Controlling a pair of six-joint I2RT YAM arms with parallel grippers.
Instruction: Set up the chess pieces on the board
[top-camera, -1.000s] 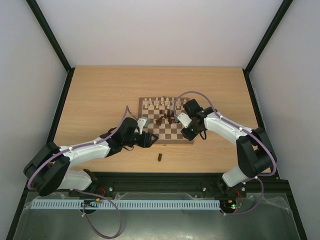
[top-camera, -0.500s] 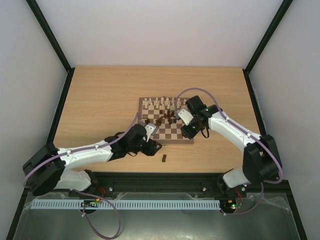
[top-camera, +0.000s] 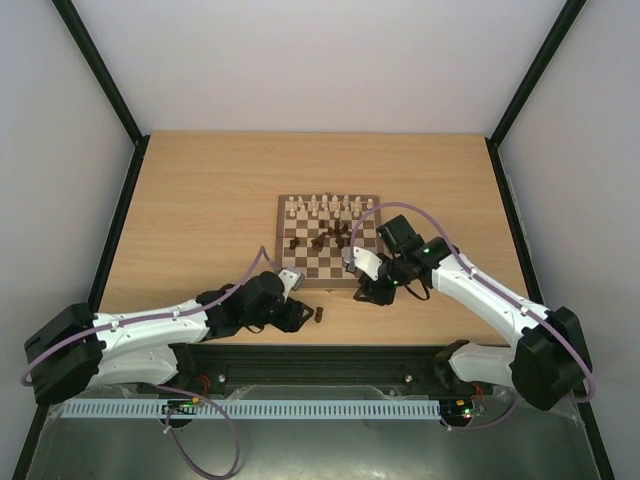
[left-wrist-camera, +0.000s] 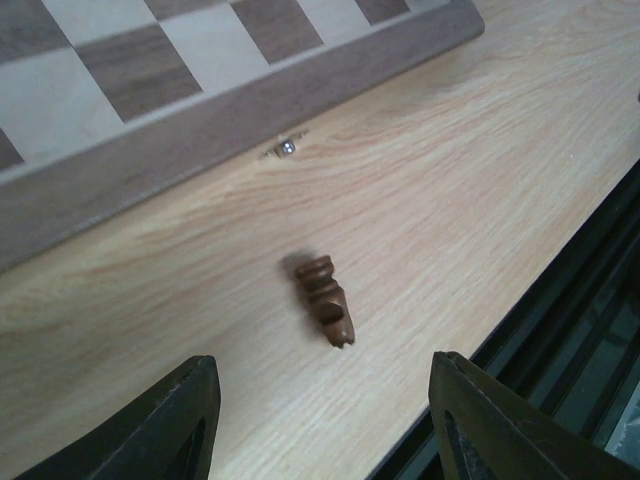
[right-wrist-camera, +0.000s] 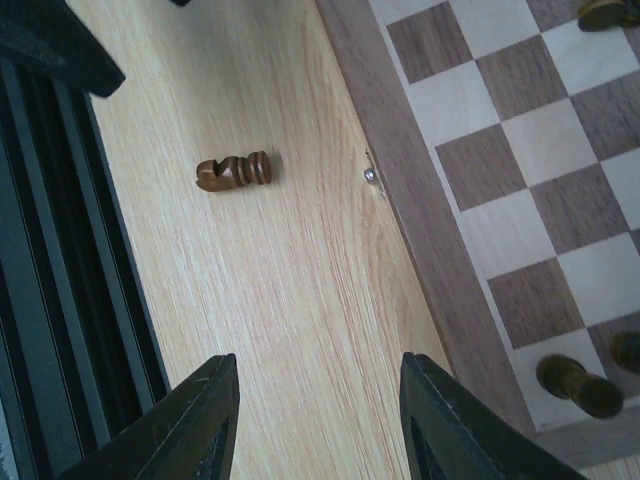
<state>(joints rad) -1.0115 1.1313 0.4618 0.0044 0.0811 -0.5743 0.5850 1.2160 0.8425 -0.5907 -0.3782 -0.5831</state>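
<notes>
Dark piece (left-wrist-camera: 325, 300) lies toppled on table (left-wrist-camera: 480, 180), frame centre, just above left gripper (left-wrist-camera: 322, 410), fingers spread, empty; right gripper (right-wrist-camera: 318, 400) likewise.

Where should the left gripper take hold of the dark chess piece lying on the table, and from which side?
Grip the dark chess piece across its middle, coming straight down with the left gripper. It lies on its side on the table, so its flanks are free and the open fingers frame it.

One piece (top-camera: 319, 316) lies on the table (top-camera: 200, 200) before the board (top-camera: 279, 235).
</notes>
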